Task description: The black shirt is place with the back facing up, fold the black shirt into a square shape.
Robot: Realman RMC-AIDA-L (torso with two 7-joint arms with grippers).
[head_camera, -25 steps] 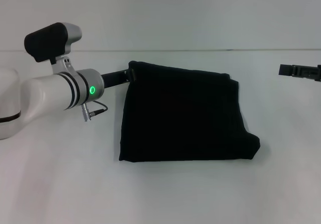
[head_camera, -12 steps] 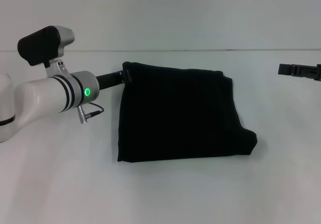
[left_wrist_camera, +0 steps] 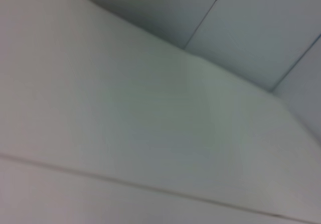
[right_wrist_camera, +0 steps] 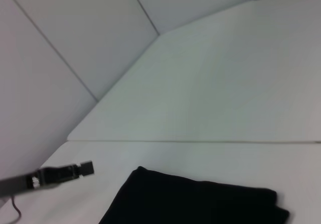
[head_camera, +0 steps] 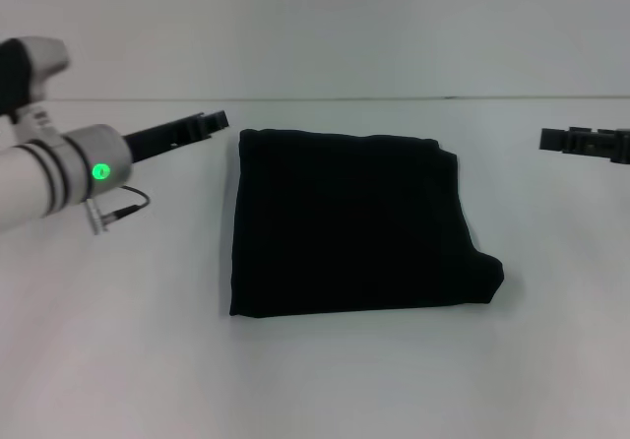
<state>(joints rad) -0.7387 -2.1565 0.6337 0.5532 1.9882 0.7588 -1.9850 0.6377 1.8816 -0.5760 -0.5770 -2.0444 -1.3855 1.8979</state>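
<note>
The black shirt point(head_camera: 354, 222) lies folded into a rough rectangle on the white table point(head_camera: 325, 380), with a small bulge at its near right corner. It also shows in the right wrist view point(right_wrist_camera: 190, 204). My left gripper point(head_camera: 219, 120) hovers just left of the shirt's far left corner, apart from the cloth, open and empty; it also shows in the right wrist view point(right_wrist_camera: 88, 168). My right gripper point(head_camera: 547, 140) is parked at the right edge, well clear of the shirt. The left wrist view shows only bare table and wall.
The white left arm point(head_camera: 59, 168) with a green light and a small cable reaches in from the left. A pale wall point(head_camera: 325, 26) rises behind the table's far edge.
My left gripper has let go of the shirt's far left corner and pulled back to the left. The corner has dropped flat. The right arm has not moved.
</note>
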